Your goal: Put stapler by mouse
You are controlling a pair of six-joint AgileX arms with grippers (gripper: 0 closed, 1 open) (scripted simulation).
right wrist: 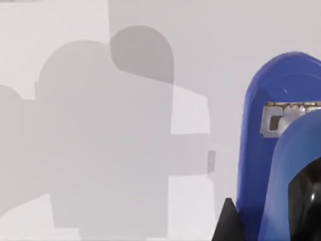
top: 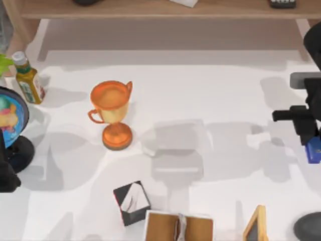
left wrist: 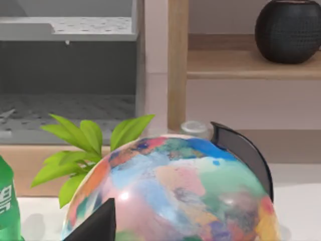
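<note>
I count one stapler (top: pixel 314 149), one mouse (top: pixel 308 227), one trophy (top: pixel 113 113), one globe (top: pixel 11 116), two bottles (top: pixel 27 78), and two arms of mine. Taking the trophy as landmark, my right fingers (top: pixel 312 143) are far off to its right at the bench (top: pixel 200 90) edge, and the blue stapler shows just under their black housing there, its lower end poking out below them. In the right wrist view the stapler (right wrist: pixel 281 150) fills the side next to one dark fingertip (right wrist: pixel 228 223), its metal staple slot showing and its rounded nose leading away from the camera, long axis running along the line of the fingers. I cannot tell whether my right fingers are clamped on it or apart. The mouse lies at the bench's near right corner, below the stapler and apart from it. My left arm sits parked left of the trophy, beside the globe (left wrist: pixel 175 196); a dark fingertip (left wrist: pixel 98 226) shows against it, its state also unclear.
</note>
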